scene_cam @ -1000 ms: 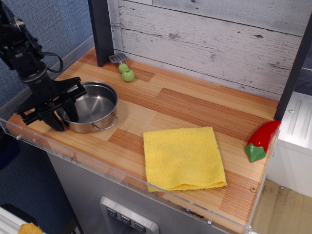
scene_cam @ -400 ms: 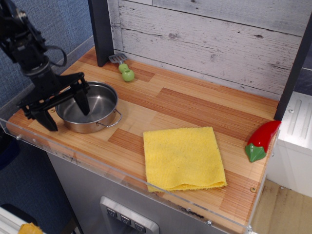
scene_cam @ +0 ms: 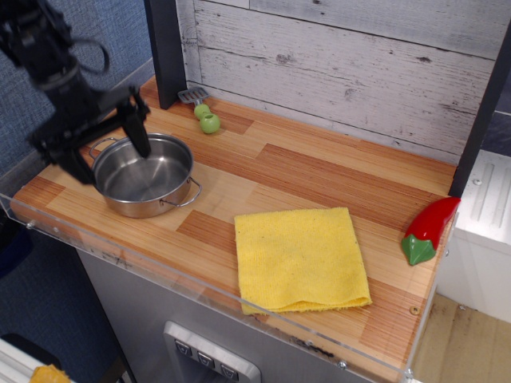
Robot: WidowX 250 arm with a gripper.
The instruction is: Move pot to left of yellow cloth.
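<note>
The shiny steel pot (scene_cam: pixel 144 177) with wire loop handles stands on the wooden counter, to the left of the yellow cloth (scene_cam: pixel 300 257), which lies flat near the front edge. My black gripper (scene_cam: pixel 106 150) is open and empty, raised above the pot's left rim. One finger (scene_cam: pixel 137 130) hangs over the pot's back rim, the other (scene_cam: pixel 73 164) is outside its left side. Neither finger touches the pot.
A green-handled utensil (scene_cam: pixel 205 116) lies at the back near a dark post (scene_cam: pixel 167 49). A red pepper toy (scene_cam: pixel 428 227) sits at the right edge. A clear plastic lip (scene_cam: pixel 200 291) runs along the counter's front. A plank wall stands behind.
My gripper has let go of the pot's left rim and risen up and back. The pot stays in place on the counter.
</note>
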